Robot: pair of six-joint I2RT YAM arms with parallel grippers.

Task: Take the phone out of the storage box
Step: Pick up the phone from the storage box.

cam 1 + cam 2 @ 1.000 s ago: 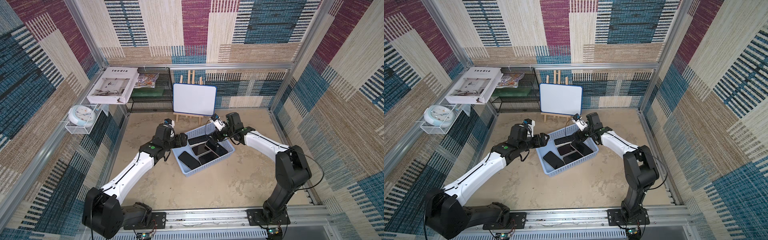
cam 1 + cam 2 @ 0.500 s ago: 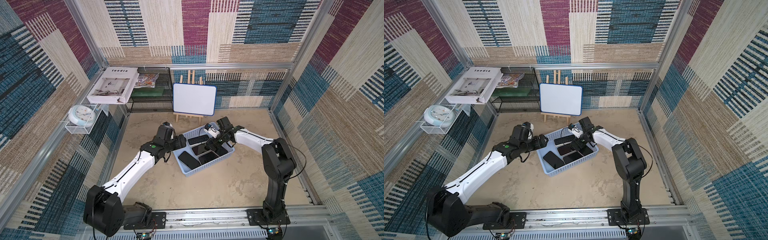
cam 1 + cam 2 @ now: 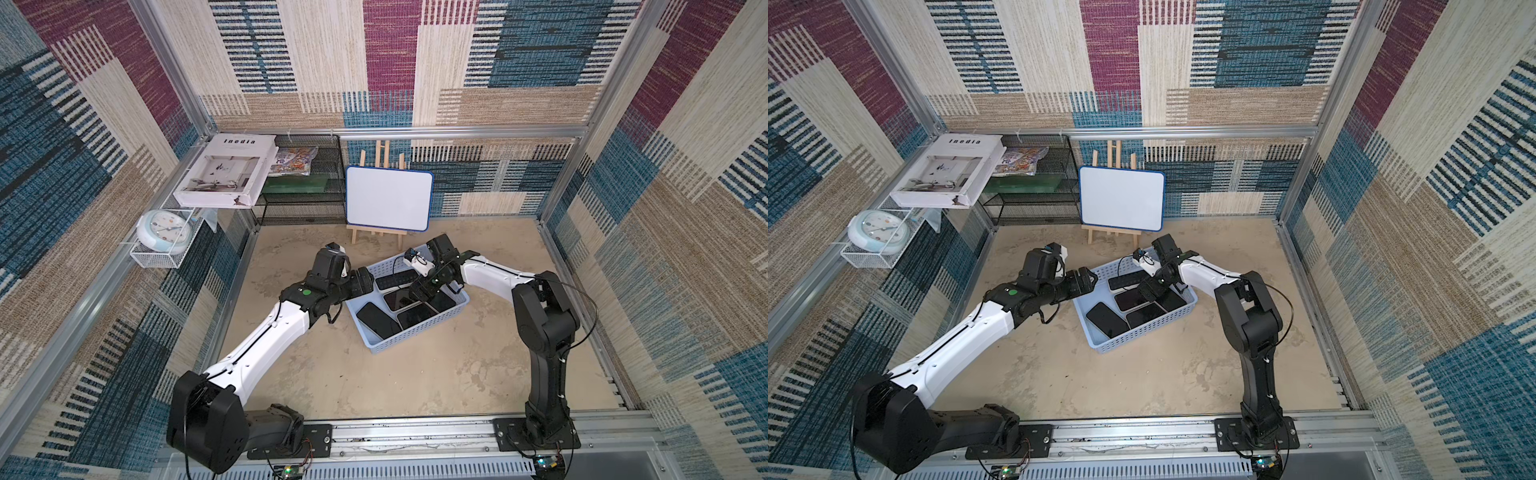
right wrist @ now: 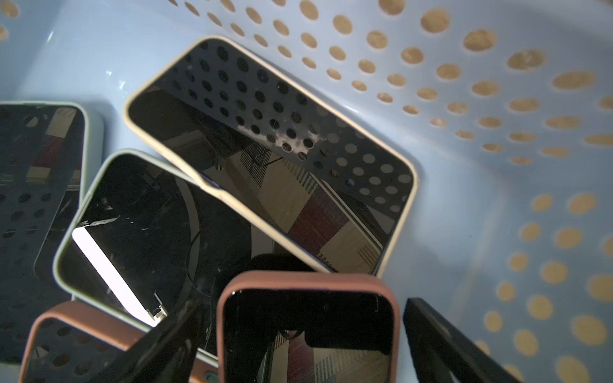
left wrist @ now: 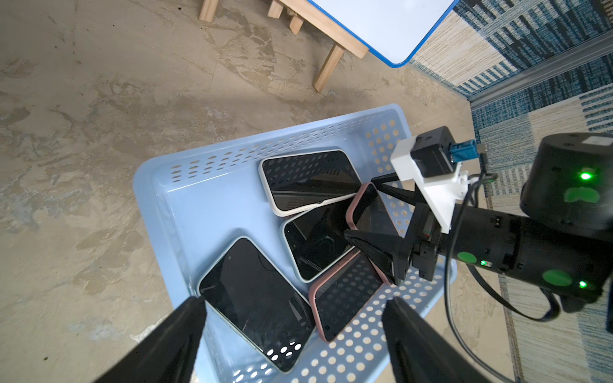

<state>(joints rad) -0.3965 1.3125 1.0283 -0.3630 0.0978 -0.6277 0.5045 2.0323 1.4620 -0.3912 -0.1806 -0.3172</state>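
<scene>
Five phones [image 5: 255,291] (screens dark) crowd storage box [image 5: 199,205].

Pale blue rectangular plastic storage box [image 5: 199,205], dotted with round holes; inside it, pink-cased rectangular phone [image 4: 305,331] and cream-cased rectangular phone [image 5: 308,180], both black-screened.

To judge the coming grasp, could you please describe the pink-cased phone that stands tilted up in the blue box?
The pink-cased phone has a dark, glossy screen in a matte, rubbery-looking case. It stands tilted, one end raised, inside the storage box, propped over other phones, between the open fingers of the right gripper; contact is unclear.
</scene>
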